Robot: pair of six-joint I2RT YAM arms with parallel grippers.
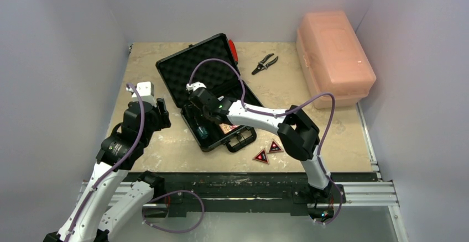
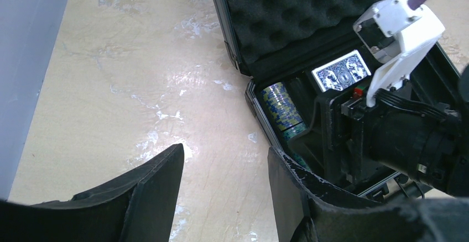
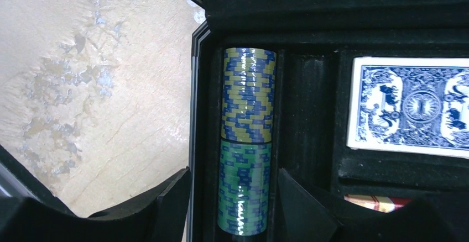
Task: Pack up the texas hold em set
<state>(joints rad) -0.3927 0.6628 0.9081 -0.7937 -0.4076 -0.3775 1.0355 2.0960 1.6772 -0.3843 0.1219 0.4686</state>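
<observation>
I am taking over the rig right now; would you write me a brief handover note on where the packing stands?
Left gripper: open, empty, above bare table left of the briefcase.
Right gripper: open, jaws straddling the nearer of the two chip rolls in the case's left slot.
Done: both chip rolls, the blue deck and a red deck (only its edge shows) are in the case.
To do: the two triangles lie on the table by the case's near right corner; pack them, then shut the lid, which is open.
</observation>
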